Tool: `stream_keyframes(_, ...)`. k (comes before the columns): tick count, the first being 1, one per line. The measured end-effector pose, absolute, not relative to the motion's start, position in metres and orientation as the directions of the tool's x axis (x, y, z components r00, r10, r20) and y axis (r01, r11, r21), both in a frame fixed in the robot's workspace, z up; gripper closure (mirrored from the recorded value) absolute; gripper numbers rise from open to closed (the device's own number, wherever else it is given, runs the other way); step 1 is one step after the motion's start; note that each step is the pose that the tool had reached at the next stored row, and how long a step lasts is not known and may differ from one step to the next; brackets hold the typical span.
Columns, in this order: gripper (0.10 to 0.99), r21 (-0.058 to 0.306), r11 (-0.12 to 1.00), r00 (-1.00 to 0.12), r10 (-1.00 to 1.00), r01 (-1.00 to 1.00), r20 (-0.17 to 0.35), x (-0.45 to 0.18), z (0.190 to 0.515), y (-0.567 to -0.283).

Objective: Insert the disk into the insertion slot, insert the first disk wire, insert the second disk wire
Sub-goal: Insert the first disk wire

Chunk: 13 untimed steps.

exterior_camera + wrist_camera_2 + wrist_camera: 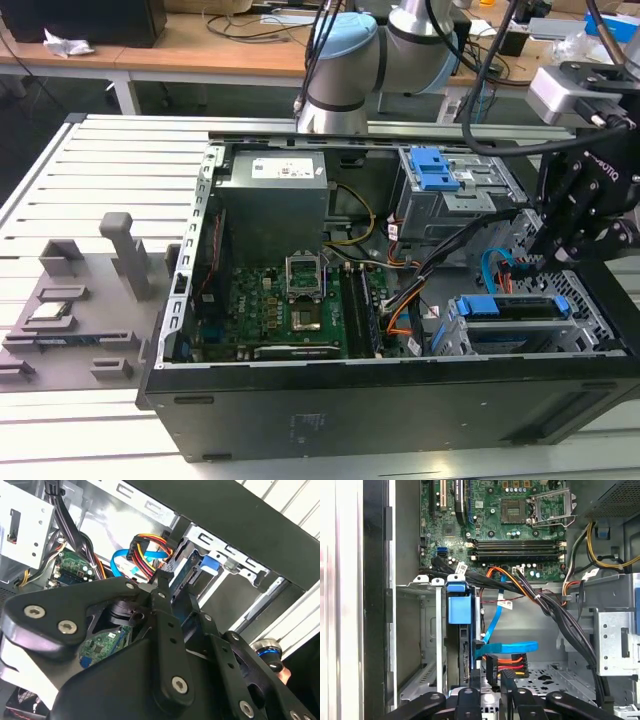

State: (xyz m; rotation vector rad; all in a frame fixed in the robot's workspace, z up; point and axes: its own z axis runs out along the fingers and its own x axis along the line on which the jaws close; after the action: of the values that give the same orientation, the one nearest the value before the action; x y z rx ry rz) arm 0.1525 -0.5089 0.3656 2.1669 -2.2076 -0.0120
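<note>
In the exterior view my gripper hangs inside the open computer case, at the exterior view's right, just above the disk. The disk lies seated in the insertion slot, in a corner of the case. The power supply carries a white printed label, and white lettering runs along my housing. The taller grey cage stands just behind the slot, so the room there is narrow. In the second wrist view my fingers stand apart just short of a dark plug with yellow, red and black strands, the second disk wire. The first disk wire loops just beside it. In the first wrist view my fingers are open near that plug, which sits just beside the disk's edge. The first disk wire's light-blue band runs from that edge, just above the plug. Small white tags hang on the cables, and the bare perforated floor lies open beside me.
</note>
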Motion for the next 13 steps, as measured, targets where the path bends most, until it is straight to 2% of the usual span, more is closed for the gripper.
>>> stream_keyframes(13, 0.784, 0.039, 0.020, -0.018, -0.998, -0.999, 0.055, 0.145, 0.350, -0.505)
